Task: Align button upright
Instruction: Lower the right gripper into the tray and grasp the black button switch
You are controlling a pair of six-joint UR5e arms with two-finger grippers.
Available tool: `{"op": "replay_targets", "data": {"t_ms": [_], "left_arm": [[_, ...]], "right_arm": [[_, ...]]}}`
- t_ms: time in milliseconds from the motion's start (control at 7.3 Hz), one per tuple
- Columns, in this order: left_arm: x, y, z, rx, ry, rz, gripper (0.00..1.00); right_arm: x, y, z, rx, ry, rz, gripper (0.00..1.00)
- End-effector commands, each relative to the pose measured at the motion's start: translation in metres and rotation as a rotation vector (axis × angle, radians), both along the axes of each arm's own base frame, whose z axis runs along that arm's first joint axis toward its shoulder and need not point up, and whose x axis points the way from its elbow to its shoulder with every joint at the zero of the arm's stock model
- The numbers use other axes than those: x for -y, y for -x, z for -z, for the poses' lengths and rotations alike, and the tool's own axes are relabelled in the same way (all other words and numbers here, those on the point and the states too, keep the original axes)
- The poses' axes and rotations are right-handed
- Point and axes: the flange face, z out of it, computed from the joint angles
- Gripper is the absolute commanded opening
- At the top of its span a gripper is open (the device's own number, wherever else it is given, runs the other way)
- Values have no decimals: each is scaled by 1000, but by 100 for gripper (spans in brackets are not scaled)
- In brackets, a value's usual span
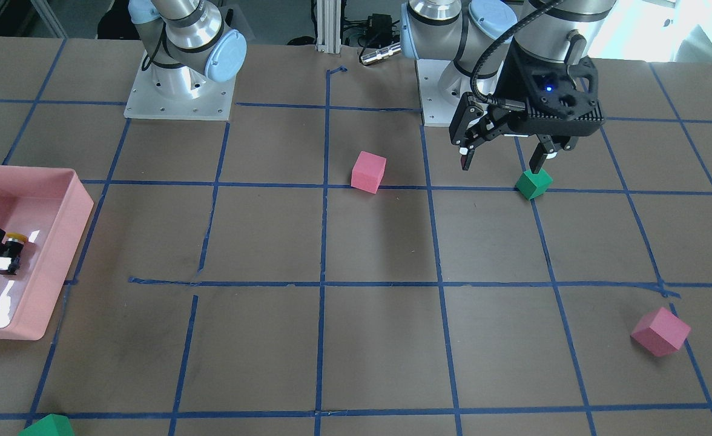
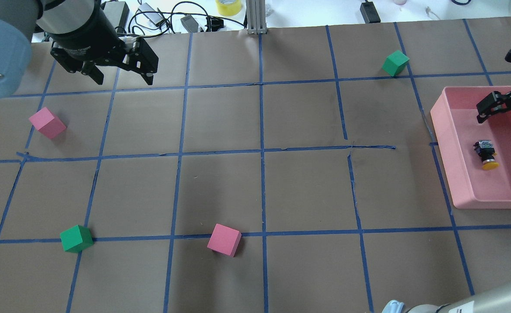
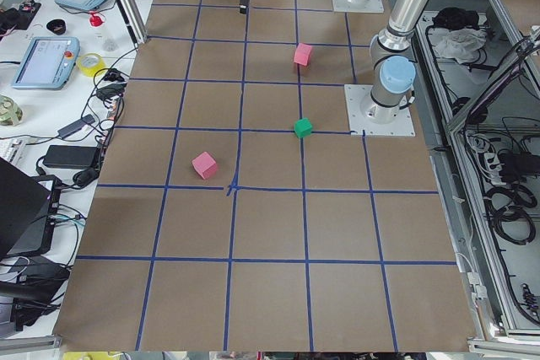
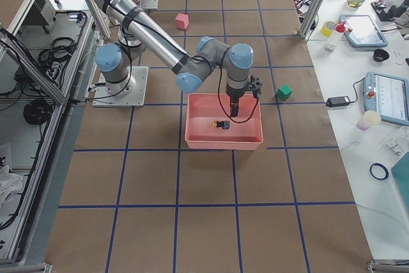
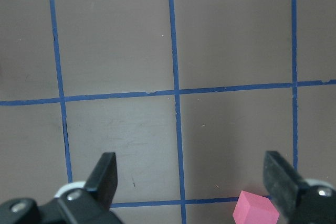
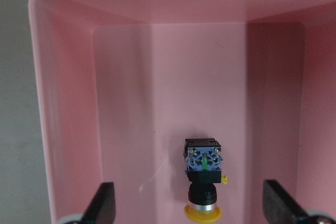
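The button (image 2: 486,154) lies on its side on the floor of the pink tray (image 2: 444,143), at the right edge of the overhead view. Its yellow cap points toward the bottom of that frame and its base toward the top. The right gripper (image 2: 501,116) hangs over the tray with its fingers spread wide. In the right wrist view the two fingers stand at the lower corners. The button sits low between them, nearer the middle, touching neither.

The left gripper (image 2: 124,79) is in the upper left of the overhead view, above the table, and its fingers are also spread with nothing between them. In the left wrist view a pink cube (image 5: 254,211) shows at the bottom edge, just inside the right-hand finger. In the front view a green cube (image 1: 533,183) appears just below one fingertip. The gripper is in fact high above the table.
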Motion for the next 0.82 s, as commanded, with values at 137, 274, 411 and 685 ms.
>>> {"op": "replay_targets", "data": {"t_ms": [137,274,411,685], "left_arm": [[1,0,0,-1,1,2,100],[0,0,1,-3,0,2,100],[0,0,1,-1,0,2,100],[1,-3,1,-3,0,-4,100]], "right_arm": [[2,5,19,18,-25,6,100],[3,6,28,27,-37,6,100],[3,6,29,28,-39,6,100],[10,11,35,-6,3,8,100]]}}
